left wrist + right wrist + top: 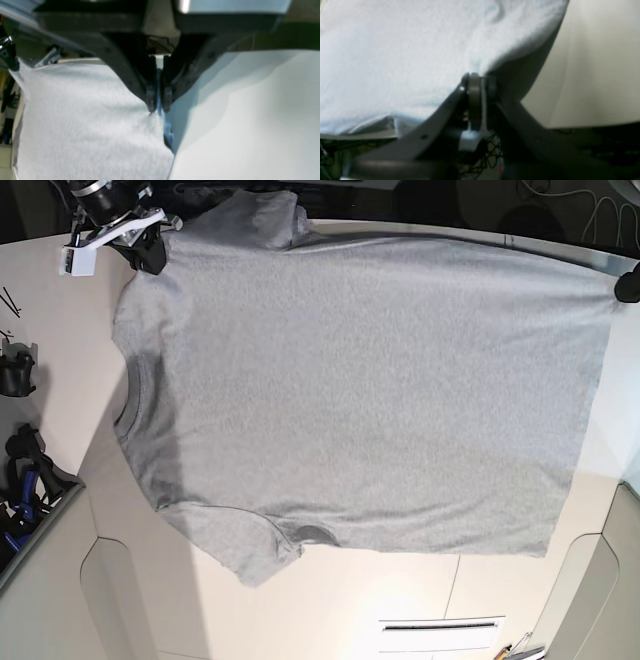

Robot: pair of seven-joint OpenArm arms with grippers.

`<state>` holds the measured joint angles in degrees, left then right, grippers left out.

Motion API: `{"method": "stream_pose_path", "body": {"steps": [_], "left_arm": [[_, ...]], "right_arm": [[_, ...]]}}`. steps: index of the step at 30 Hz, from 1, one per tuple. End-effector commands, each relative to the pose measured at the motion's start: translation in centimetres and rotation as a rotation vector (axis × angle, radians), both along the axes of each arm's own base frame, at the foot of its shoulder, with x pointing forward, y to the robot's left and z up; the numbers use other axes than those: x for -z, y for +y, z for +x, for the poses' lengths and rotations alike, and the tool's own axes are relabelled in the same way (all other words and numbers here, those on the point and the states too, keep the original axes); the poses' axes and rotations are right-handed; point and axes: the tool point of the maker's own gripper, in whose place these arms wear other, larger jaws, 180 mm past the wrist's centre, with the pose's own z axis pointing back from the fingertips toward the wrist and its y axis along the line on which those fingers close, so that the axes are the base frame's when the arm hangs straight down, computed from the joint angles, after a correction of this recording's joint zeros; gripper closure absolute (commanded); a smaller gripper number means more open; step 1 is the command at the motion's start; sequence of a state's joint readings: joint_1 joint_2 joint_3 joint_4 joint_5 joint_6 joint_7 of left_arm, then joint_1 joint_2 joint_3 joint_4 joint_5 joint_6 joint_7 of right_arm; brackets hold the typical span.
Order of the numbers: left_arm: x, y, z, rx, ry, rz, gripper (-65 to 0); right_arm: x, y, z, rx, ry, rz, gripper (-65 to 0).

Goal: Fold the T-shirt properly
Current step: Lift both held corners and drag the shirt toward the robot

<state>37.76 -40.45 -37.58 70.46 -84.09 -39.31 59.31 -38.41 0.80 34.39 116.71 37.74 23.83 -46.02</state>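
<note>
The large light heather-grey cotton T-shirt [360,390] is spread plain side up over the pale cream bench [330,600], neck towards the base view's left. Black clutter [20,470] sits off that left edge. The right gripper [480,80] pinches a shoulder corner; the left gripper [158,100] is clenched on the hem corner.

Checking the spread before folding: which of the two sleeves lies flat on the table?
The sleeve at the base view's bottom lies flat; the other sleeve, at the top, hangs over the table's far edge.
</note>
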Motion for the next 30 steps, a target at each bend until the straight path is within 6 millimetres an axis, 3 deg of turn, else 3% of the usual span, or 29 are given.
{"method": "stream_pose_path", "body": {"steps": [1, 12, 18, 23, 30], "left_arm": [[-1.1, 0.7, 0.4, 0.019, -0.018, 0.022, 0.0], [-1.9, 2.4, -2.8, -0.002, 0.044, 0.062, 0.0], [-2.4, 1.8, -3.3, 0.035, 0.057, 0.075, 0.0], [-3.2, 1.4, -1.8, 0.051, 0.005, 0.087, 0.0], [-4.5, 1.1, 2.9, 0.055, -0.126, 0.084, 0.0]], "right_arm": [[-0.9, -0.3, 0.0, -0.002, -0.024, -0.006, 0.0], [-2.3, 0.3, -3.1, -0.051, 0.047, -0.044, 0.0], [-2.7, 0.6, -4.0, -0.072, 0.068, -0.056, 0.0], [-3.1, 0.7, -2.9, -0.07, 0.032, -0.055, 0.0], [-4.3, 0.9, 1.7, -0.073, -0.096, -0.057, 0.0]]}}
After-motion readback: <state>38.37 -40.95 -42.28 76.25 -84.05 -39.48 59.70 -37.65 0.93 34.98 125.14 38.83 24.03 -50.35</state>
